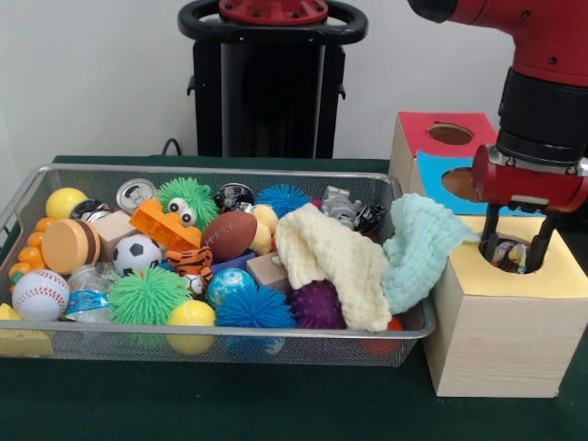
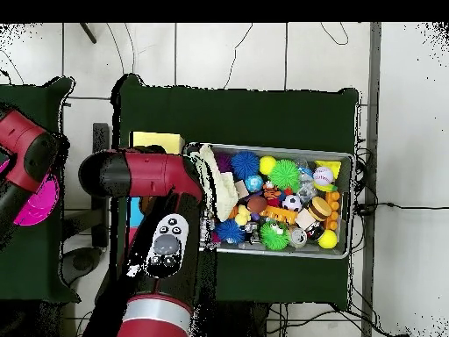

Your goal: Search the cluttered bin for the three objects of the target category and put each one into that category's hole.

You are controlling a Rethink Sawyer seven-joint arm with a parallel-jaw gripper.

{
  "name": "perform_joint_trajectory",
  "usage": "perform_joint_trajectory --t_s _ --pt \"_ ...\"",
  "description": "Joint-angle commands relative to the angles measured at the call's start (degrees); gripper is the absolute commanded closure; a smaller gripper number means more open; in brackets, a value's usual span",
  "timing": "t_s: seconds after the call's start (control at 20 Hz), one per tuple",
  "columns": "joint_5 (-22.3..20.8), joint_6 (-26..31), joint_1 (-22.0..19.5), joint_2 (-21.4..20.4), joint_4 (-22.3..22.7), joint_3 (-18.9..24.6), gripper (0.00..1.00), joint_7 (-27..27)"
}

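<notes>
The end effector [image 1: 517, 254] hangs over the round hole in the yellow-topped wooden box [image 1: 501, 340] at the right, its two fingers spread apart and dipping into the opening. Something small and multicoloured [image 1: 508, 255] shows between them inside the hole; I cannot tell what it is. Just left, the wire bin [image 1: 230, 344] on the green counter [image 1: 276, 404] brims with balls and toys, a cream cloth [image 1: 335, 266] and a mint cloth [image 1: 418, 243] draped at its right end.
</notes>
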Motion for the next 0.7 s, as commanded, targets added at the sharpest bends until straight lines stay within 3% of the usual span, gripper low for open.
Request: perform_joint_trajectory --t_s 0.05,0.1,0.7 --pt "-0.8 -9.5 -4.6 -2.3 -2.5 -2.8 0.00 11.3" --pt "-0.9 -8.6 -4.8 -2.4 -2.6 -2.4 1.00 10.7" --pt "-1.0 -8.9 -4.3 -2.0 -2.9 -3.2 1.00 10.9"
